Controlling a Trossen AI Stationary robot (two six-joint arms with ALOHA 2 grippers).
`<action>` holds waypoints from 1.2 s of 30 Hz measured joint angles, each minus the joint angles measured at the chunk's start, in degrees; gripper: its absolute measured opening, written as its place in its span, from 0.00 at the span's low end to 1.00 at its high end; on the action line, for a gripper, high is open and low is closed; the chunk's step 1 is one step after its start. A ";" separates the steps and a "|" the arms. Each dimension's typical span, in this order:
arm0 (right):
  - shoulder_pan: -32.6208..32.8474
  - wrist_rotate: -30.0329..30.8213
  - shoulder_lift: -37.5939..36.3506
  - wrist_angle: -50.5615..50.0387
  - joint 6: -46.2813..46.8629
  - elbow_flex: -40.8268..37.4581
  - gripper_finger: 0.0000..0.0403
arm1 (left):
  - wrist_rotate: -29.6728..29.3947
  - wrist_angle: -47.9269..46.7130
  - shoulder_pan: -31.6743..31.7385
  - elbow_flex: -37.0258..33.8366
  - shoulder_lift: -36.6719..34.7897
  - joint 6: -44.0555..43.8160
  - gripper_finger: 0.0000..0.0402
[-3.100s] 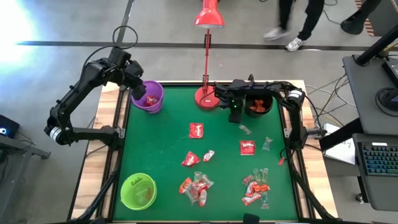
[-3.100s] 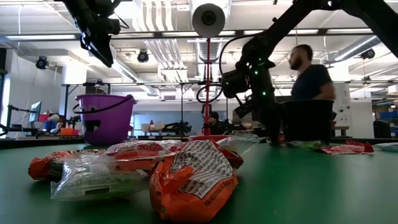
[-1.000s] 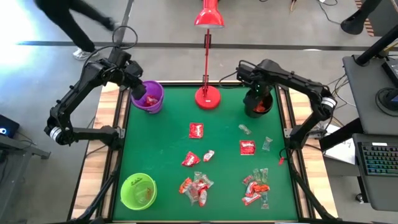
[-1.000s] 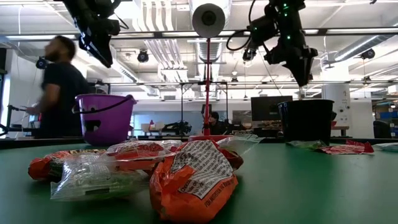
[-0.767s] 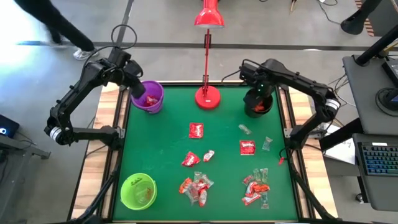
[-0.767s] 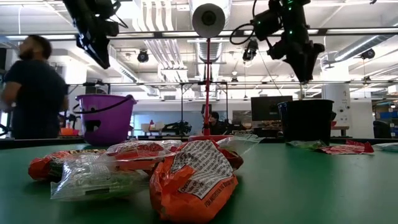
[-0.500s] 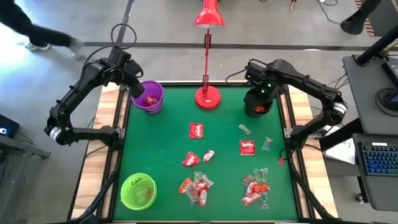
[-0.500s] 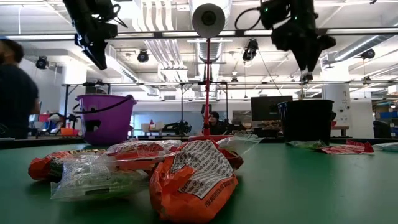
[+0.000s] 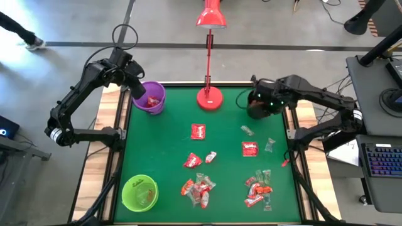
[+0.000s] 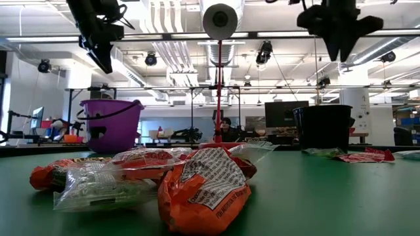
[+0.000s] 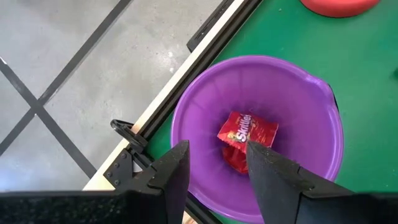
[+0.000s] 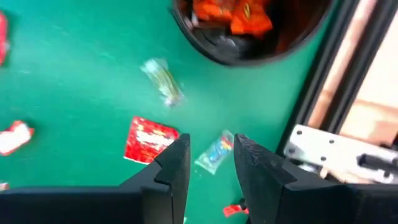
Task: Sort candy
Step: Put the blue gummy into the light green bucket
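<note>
The candy lies scattered on the green table: red packets (image 9: pixel 198 131) (image 9: pixel 250 149), clear-wrapped pieces (image 9: pixel 247 130) (image 9: pixel 269 145), and two heaps (image 9: pixel 198 188) (image 9: pixel 259 188) near the front edge. My left gripper (image 11: pixel 214 171) hangs open high above the purple bucket (image 9: pixel 151 98), which holds a red Skittles packet (image 11: pixel 247 132). My right gripper (image 12: pixel 211 163) points down, open with nothing between its fingers, high above the near side of the black bucket (image 12: pixel 249 31), which holds orange-wrapped candy (image 12: pixel 231 14).
A red lamp stands on its base (image 9: pixel 209 98) at the far middle, between the two buckets. A green bucket (image 9: pixel 139 193) with some candy in it sits at the near left corner. In the low view a heap of candy (image 10: pixel 197 187) fills the foreground.
My right gripper has risen a lot and moved toward the table's near right over the black bucket, rolling about its wrist as it went. The candy on the table has not moved.
</note>
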 joint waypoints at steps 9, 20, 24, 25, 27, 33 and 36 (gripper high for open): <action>3.78 -4.26 -0.12 0.80 9.24 -10.50 0.29 | 0.00 0.00 0.00 0.00 0.00 1.14 0.35; 11.97 -5.30 -0.43 8.28 19.16 -17.56 0.30 | 0.02 0.01 0.00 0.00 -0.02 1.28 0.35; 13.63 -6.57 -0.53 8.38 20.65 -18.71 0.34 | 0.02 0.01 0.00 0.00 -0.02 1.29 0.35; 14.06 -6.66 -0.59 8.43 20.91 -18.93 0.36 | 0.04 0.02 0.00 0.00 -0.02 1.28 0.35; 14.86 -6.64 -0.68 8.51 21.76 -19.71 0.38 | 0.04 0.00 0.00 0.00 -0.02 1.27 0.35; 17.33 -6.67 -0.71 10.07 27.02 -25.83 0.43 | 0.05 0.01 0.00 0.00 -0.02 1.20 0.35; 18.65 -7.05 -0.71 13.23 29.87 -30.01 0.45 | 0.07 0.00 0.00 0.00 -0.02 1.14 0.35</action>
